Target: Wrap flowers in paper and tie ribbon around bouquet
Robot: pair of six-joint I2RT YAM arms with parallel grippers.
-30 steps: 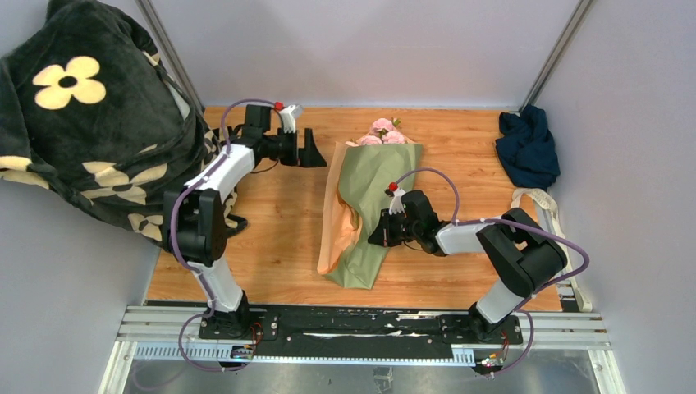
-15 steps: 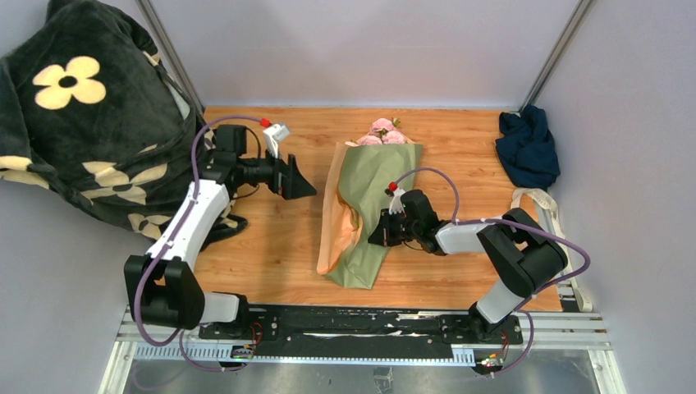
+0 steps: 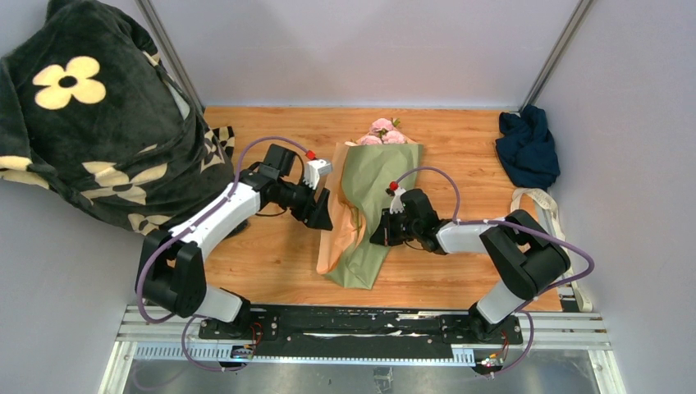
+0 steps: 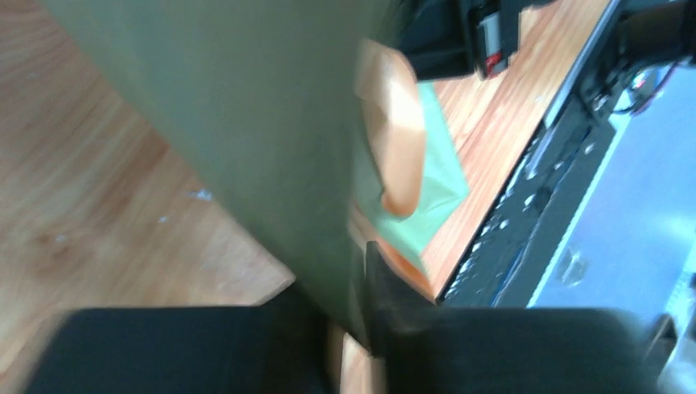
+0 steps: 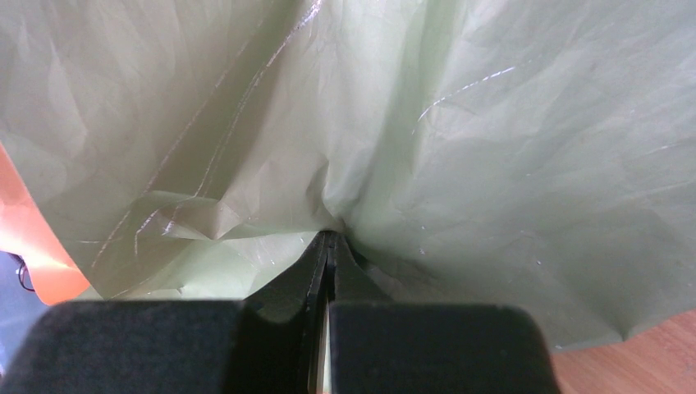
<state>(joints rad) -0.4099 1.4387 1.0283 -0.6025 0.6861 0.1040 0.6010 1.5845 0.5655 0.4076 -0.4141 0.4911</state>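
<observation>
The bouquet (image 3: 364,201) lies flat about mid-board on the wooden table (image 3: 271,254), with its narrow end toward the arm bases. The flowers (image 3: 382,131) are pink blooms showing at its far end, just past the paper's upper edge. The paper (image 3: 376,168) is olive side out, with a tan inner face curling out along the bouquet's left flank. At the bouquet's right flank, below its middle, we note the right gripper (image 3: 379,235) clamped tight on a pinch of paper. In the right wrist view its fingers (image 5: 354,283) meet with no gap, and creases radiate from the tip. The left gripper (image 3: 322,215) sits at the bouquet's left flank, against the tan edge. In the left wrist view a fold of olive paper runs down between its dark fingers (image 4: 394,308). That view is badly blurred, so we cannot tell whether they have clamped it or only straddle it. The ribbon (image 3: 555,215) lies slack well to the right of the bouquet, apart from it. A navy cloth (image 3: 527,148) is bunched to the bouquet's far right. A dark blanket (image 3: 90,139) with cream flower prints hangs to its far left.
</observation>
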